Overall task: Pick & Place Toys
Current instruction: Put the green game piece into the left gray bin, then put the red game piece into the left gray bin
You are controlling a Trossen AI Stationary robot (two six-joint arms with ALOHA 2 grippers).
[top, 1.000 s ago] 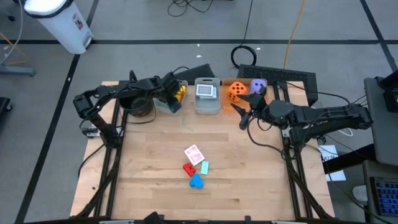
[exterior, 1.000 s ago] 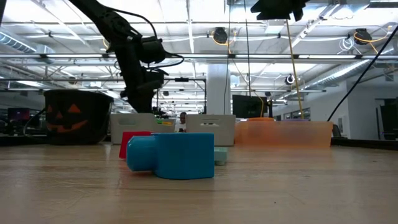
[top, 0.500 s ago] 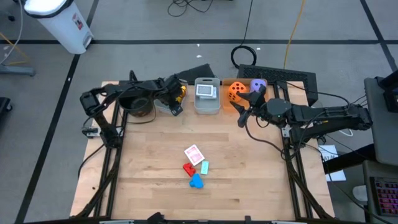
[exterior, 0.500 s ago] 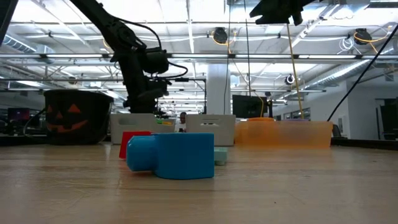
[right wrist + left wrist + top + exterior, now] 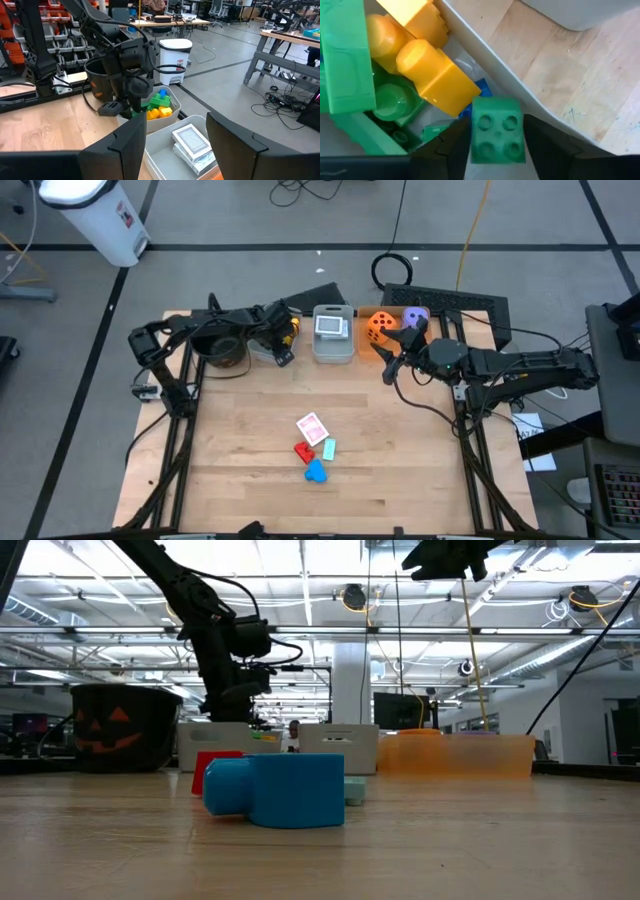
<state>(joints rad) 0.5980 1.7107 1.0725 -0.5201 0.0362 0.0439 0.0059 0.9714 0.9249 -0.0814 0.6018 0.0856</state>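
My left gripper (image 5: 496,145) hangs over the far-left bin (image 5: 283,332), fingers flanking a green block (image 5: 497,131); whether clamped, I cannot tell.

You will find no legible text, label, brand, number or sign in any view; the white bin (image 5: 100,220), upper left, bears only an unreadable sticker.

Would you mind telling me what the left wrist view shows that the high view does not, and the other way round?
Only the left wrist view shows the green block between the left gripper's fingers, over green and yellow blocks in the clear bin. Only the high view shows the right gripper, both dice, the red card and the red block and blue block mid-table. Both show the bin and the wooden table.
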